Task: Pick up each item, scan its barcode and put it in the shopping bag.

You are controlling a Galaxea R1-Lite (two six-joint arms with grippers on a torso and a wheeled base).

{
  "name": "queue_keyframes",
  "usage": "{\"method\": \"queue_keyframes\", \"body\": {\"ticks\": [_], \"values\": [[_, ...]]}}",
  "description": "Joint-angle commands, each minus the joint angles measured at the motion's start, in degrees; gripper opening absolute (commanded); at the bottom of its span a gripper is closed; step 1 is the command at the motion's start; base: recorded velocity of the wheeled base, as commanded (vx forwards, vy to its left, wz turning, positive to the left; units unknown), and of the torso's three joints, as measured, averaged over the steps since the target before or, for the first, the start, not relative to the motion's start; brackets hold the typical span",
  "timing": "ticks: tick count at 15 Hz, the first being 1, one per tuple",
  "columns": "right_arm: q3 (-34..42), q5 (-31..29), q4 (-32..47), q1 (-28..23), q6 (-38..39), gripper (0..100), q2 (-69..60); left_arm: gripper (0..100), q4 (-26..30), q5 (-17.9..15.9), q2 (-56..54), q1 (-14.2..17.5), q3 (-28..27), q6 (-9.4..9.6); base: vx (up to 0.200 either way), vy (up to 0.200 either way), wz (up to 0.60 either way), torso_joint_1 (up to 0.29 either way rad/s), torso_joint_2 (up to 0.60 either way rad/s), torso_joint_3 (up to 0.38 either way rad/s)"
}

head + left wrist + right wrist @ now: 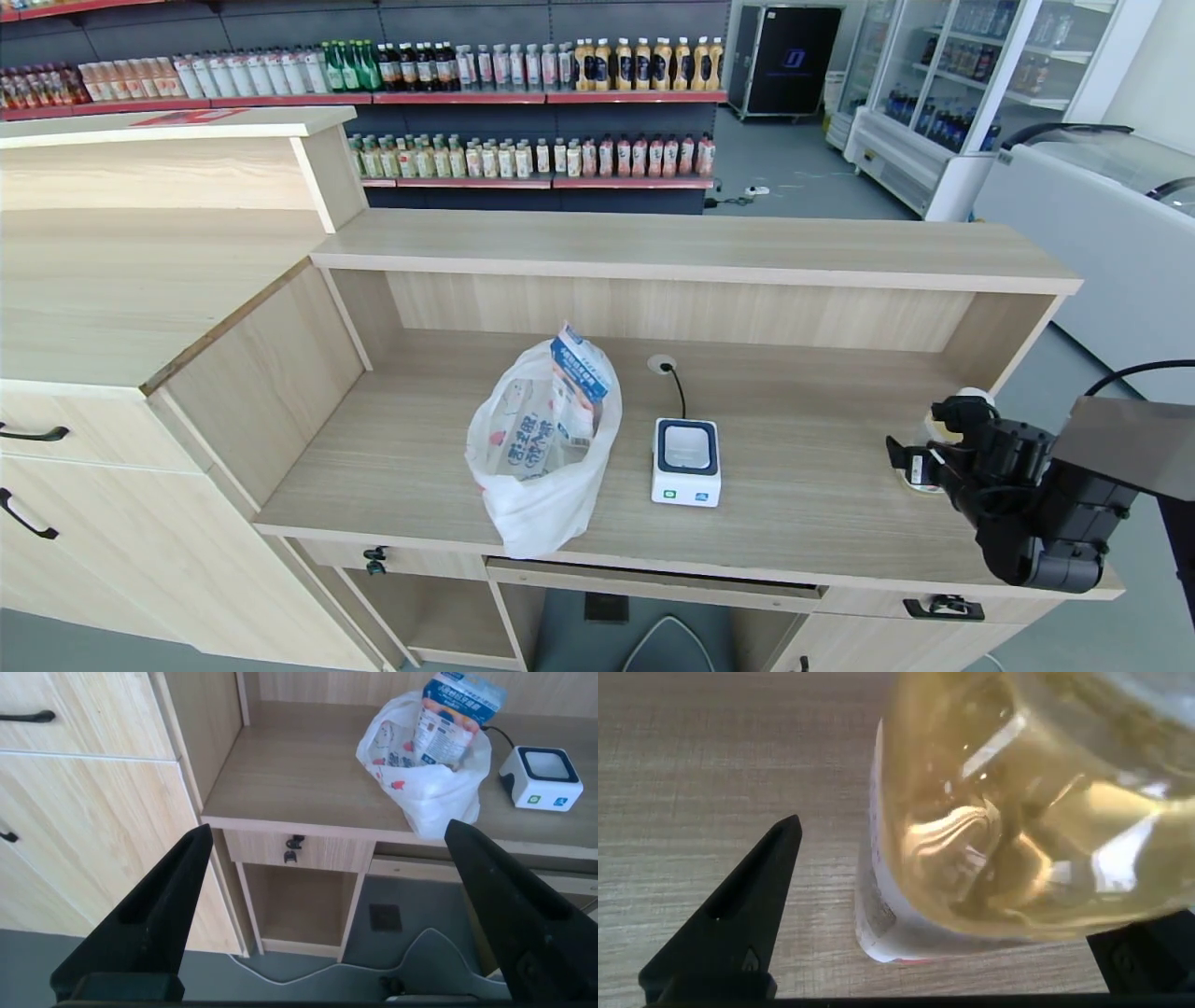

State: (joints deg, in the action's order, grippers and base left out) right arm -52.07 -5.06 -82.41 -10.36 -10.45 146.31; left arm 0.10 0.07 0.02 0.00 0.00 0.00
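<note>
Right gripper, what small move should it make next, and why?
Probably close the right gripper on the bottle. The bottle stands on the counter between its open fingers, with a gap visible beside one of them, so nothing is gripped yet. It has to be lifted before it can go over to the scanner and the shopping bag.

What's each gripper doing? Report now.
Left gripper: open, empty.
Right gripper: open, around the bottle, not yet closed on it.
</note>
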Motion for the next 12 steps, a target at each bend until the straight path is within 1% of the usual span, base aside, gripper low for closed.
{"method": "queue_keyframes", "body": {"ticks": [1, 3, 6, 7, 12], "values": [[-1.6, 0.0, 0.0, 0.2, -0.1, 100, 1.4, 100, 0.0, 0.0, 0.0, 0.0, 0.0, 0.00, 0.000, 0.000, 0.00, 0.000, 0.00, 0.000], [-5.2, 0.0, 0.7, 0.3, -0.5, 100, 2.1, 100, 0.0, 0.0, 0.0, 0.0, 0.0, 0.00, 0.000, 0.000, 0.00, 0.000, 0.00, 0.000], [-6.6, 0.0, 2.3, 0.3, -1.9, 100, 2.5, 100, 0.0, 0.0, 0.0, 0.0, 0.0, 0.00, 0.000, 0.000, 0.00, 0.000, 0.00, 0.000], [-6.6, 0.0, 2.2, 0.4, -1.9, 0, 2.9, 100, 0.0, 0.0, 0.0, 0.0, 0.0, 0.00, 0.000, 0.000, 0.00, 0.000, 0.00, 0.000], [-6.9, -0.1, 1.7, 2.3, -1.9, 0, 1.7, 100, 0.0, 0.0, 0.0, 0.0, 0.0, -0.09, 0.000, 0.000, 0.00, 0.000, 0.00, 0.000]]}}
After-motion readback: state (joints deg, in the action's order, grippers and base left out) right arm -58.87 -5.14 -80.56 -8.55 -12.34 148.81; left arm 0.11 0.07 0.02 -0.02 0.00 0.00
